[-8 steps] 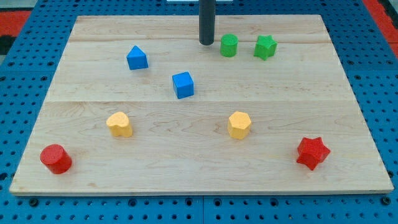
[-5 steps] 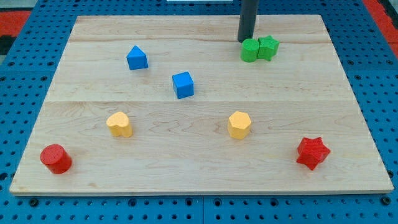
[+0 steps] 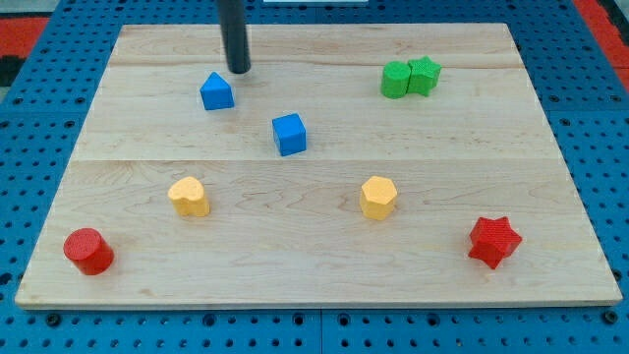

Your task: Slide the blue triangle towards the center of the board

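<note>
A: Looking at the pale wooden surface (image 3: 314, 265), where do we stand?

B: Our tip (image 3: 239, 70) sits just beyond the small blue plastic triangle (image 3: 216, 91), slightly to its right, not quite touching. That triangle lies left of centre.

A: And the tool, open or closed?

B: We have no jaws, only a dark rod. The blue plastic cube (image 3: 289, 134) sits nearer centre.

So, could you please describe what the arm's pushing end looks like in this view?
Only a straight, dark grey, smooth round rod shows, entering from the view's top edge. No cables, markings or joints are visible on it. My tip is its plain blunt lower end, just above and slightly right of the blue triangle.
</note>
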Controlling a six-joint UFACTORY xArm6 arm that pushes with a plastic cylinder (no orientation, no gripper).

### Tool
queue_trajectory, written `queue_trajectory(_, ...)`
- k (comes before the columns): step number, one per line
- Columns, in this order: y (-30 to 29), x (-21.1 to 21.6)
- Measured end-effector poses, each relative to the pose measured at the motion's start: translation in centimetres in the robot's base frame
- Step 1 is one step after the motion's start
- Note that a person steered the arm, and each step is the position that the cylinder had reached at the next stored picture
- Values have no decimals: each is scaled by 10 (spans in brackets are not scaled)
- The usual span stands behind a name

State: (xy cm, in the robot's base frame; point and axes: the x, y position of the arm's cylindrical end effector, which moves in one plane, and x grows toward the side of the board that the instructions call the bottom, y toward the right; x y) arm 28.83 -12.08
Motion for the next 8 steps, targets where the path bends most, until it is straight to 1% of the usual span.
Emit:
queue_trajectory(1,-34,16)
queue_trajectory(3,-38,52)
queue_trajectory(6,6,68)
queue_trajectory(8,53,86)
